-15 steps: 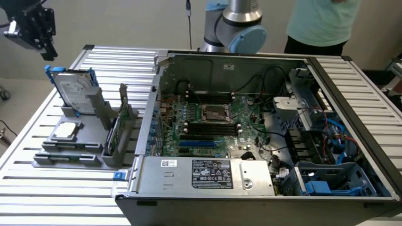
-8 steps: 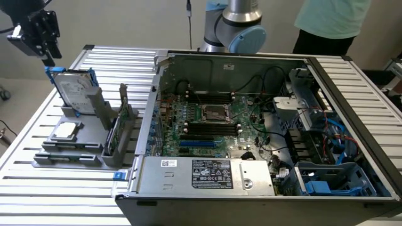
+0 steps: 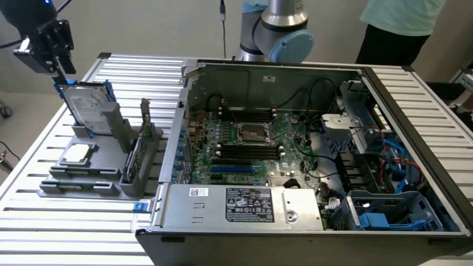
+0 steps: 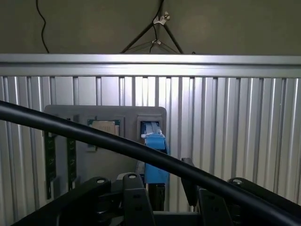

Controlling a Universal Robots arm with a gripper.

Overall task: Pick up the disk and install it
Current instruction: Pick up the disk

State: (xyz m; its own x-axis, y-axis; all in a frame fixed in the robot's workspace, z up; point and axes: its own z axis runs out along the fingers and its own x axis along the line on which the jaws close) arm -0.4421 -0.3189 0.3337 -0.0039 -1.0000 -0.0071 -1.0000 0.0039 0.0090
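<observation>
The disk (image 3: 88, 108) stands on edge in a grey holder (image 3: 81, 185) at the exterior view's left, on the slatted table. It is silver-grey with a white label and a bright blue bracket. My gripper (image 3: 61, 69) hangs just above the disk's upper corner. Seen from the wrist, the disk's blue edge (image 4: 154, 141) lies between my fingers (image 4: 134, 193), which stand apart from it, so the gripper (image 4: 161, 178) is open and holds nothing.
The holder also carries a small square processor chip (image 3: 77, 155) and a green circuit card (image 3: 137, 155). An open computer case (image 3: 310, 138) fills the exterior view's right, with a blue drive bay (image 3: 377, 216) at its near corner. A person (image 3: 399, 22) stands behind. A black cable (image 4: 94, 136) crosses the wrist view.
</observation>
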